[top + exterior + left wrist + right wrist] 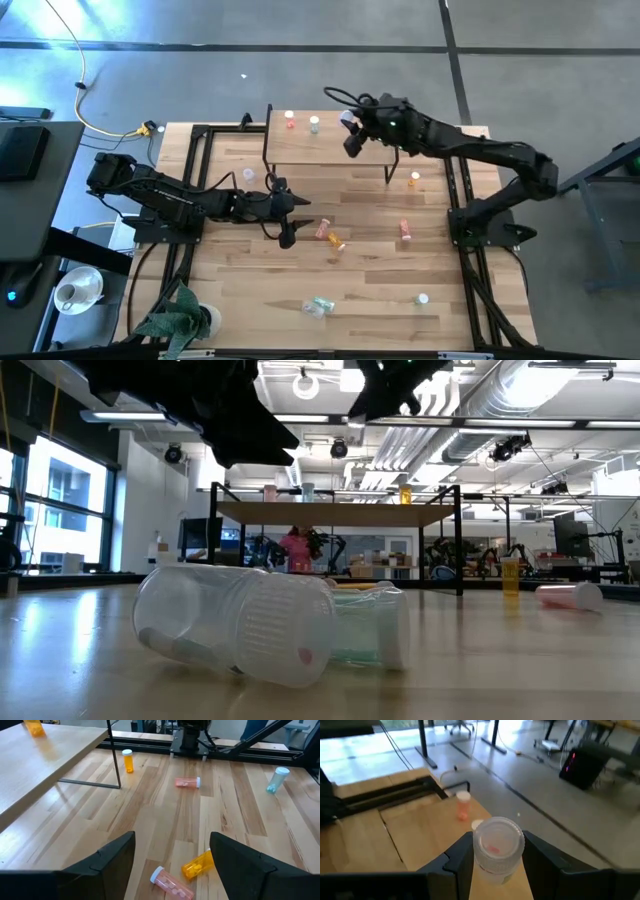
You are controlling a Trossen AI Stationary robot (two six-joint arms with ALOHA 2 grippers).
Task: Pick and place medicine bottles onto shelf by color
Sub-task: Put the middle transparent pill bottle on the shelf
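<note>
Left gripper [172, 855]: I see its fingers spread wide and empty, hovering above the table [370, 290] with nothing between them.
Pink bottle [171, 884]: lies on its side just ahead of my left gripper, under its tips. Its long axis runs flat along the table and its white cap points away from the orange bottle [198, 864], which lies beside it, nearly touching.
Handling: I judge these bottles light, stiff and smooth-walled, so lying down they would roll from a glancing touch. I would take the pink one across the middle of its body, fingers square to its long axis.
Shelf [330, 150]: two bottles stand near its far edge, a red one [290, 121] and a pale one [314, 124], ahead of my right gripper.
Right gripper [493, 855]: clamped on a clear bottle [497, 847], above the shelf near its right end.
Clear bottle: held by the body, its capped end up and long axis running across the fingers.
</note>
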